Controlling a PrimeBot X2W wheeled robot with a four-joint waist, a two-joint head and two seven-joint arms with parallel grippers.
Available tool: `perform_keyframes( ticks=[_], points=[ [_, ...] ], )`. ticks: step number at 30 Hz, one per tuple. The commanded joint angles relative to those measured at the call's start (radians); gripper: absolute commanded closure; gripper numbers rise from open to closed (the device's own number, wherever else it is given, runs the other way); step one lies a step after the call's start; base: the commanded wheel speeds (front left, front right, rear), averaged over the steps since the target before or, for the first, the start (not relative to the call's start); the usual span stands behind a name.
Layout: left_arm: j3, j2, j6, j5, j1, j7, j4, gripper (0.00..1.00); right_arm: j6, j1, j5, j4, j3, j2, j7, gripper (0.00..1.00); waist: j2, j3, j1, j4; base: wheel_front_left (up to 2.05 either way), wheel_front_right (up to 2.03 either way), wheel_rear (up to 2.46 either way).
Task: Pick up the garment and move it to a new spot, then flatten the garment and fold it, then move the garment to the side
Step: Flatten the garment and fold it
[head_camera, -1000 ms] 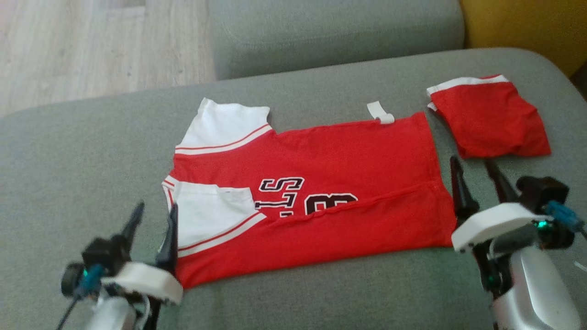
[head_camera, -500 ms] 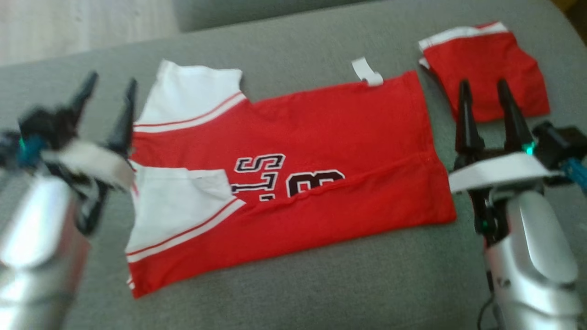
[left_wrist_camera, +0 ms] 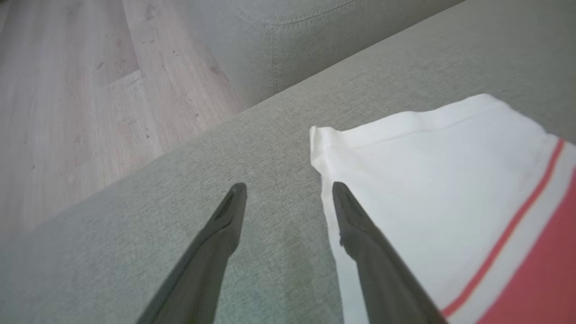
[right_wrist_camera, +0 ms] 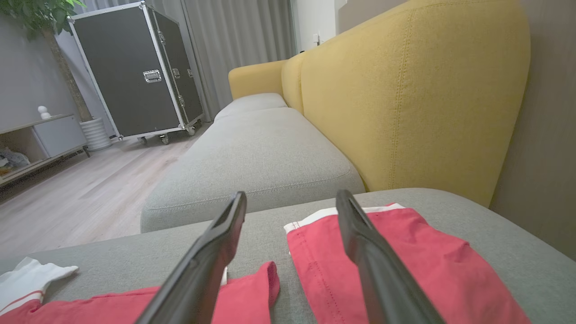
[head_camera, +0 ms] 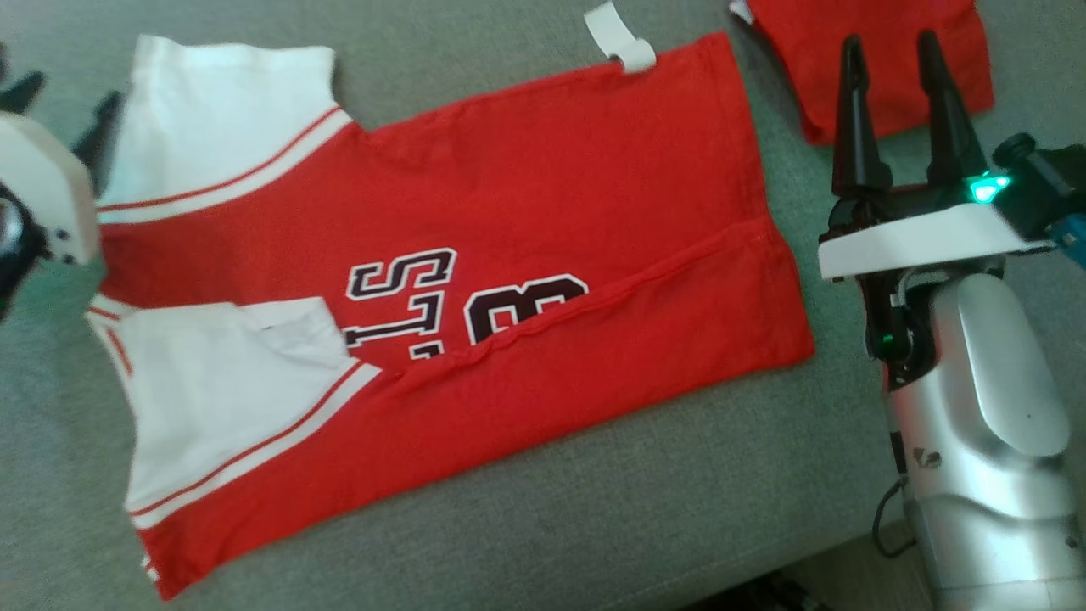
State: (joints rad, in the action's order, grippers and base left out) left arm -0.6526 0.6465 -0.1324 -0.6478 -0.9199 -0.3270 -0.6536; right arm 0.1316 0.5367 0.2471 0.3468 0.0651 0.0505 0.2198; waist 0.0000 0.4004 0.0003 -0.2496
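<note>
Head view: garment [head_camera: 543, 204] flat on the sofa cushion [head_camera: 679, 492], left gripper [left_wrist_camera: 288, 198] beside its sleeve edge, right gripper [head_camera: 889, 64] beyond the hem, both spread wide and empty.

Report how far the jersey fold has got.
Done: the jersey lies flat on the grey cushion, with its near long edge folded up over the lettering. In hand: nothing is gripped. The left claw is open beside the far white sleeve, and the right claw is open past the hem end, near the red shorts. Left: the remaining folds, then moving it aside.
</note>
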Motion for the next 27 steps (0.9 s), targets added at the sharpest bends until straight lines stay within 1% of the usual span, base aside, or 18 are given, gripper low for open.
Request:
perform_keyframes(
  ticks=[1, 5, 9, 12, 17, 22, 27],
  points=[
    [0.018, 0.07, 0.002, -0.031, -0.074, -0.006, 0.003, 0.0, -0.001, 0.029, 0.01, -0.042, 0.022, 0.0, 0.011, 0.0, 0.0, 0.049, -0.0003, -0.034, 0.0, 0.0, 0.0],
    [-0.021, 0.089, 0.002, -0.091, -0.118, -0.01, -0.033, 0.0, -0.001, 0.031, 0.017, -0.049, 0.031, 0.0, 0.016, 0.0, 0.0, 0.078, -0.0003, -0.045, 0.0, 0.0, 0.0],
    [-0.04, 0.082, 0.002, -0.161, -0.15, -0.011, -0.062, 0.0, -0.001, 0.03, 0.024, -0.051, 0.036, 0.0, 0.021, 0.0, 0.0, 0.094, -0.0003, -0.05, 0.0, 0.0, 0.0],
    [-0.087, 0.084, 0.002, -0.198, -0.169, -0.014, -0.068, 0.0, -0.001, 0.027, 0.025, -0.049, 0.036, 0.0, 0.025, 0.0, 0.0, 0.101, -0.0003, -0.051, 0.0, 0.0, 0.0],
    [-0.121, 0.083, 0.002, -0.246, -0.183, -0.01, -0.068, 0.0, -0.001, 0.029, 0.021, -0.042, 0.033, 0.0, 0.026, 0.0, 0.0, 0.103, -0.0003, -0.05, 0.0, 0.0, 0.0],
    [-0.171, 0.084, 0.002, -0.311, -0.195, -0.005, -0.033, 0.0, -0.001, 0.039, 0.02, -0.036, 0.037, 0.0, 0.024, 0.0, 0.0, 0.109, -0.0003, -0.05, 0.0, 0.0, 0.0],
    [-0.231, 0.1, 0.002, -0.364, -0.204, -0.037, -0.016, 0.0, -0.001, 0.05, 0.021, -0.03, 0.045, 0.0, 0.022, 0.0, 0.0, 0.114, -0.0003, -0.054, 0.0, 0.0, 0.0]
  ],
)
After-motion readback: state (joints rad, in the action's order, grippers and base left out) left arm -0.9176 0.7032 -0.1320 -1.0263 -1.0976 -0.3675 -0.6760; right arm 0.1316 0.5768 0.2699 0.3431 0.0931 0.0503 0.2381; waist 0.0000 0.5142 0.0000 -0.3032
